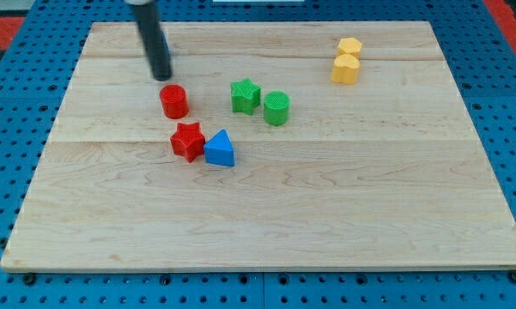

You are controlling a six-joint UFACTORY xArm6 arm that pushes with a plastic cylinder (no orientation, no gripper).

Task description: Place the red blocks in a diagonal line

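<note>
A red cylinder (174,101) stands on the wooden board (266,215) at the upper left of centre. A red star block (188,141) lies just below and slightly right of it, touching a blue triangular block (221,149) on its right. My tip (161,77) is at the end of the dark rod, just above and slightly left of the red cylinder, a small gap from it.
A green star block (245,95) and a green cylinder (276,108) sit right of the red cylinder. Two yellow blocks (347,61) stand touching at the view's upper right. Blue pegboard surrounds the board's edges.
</note>
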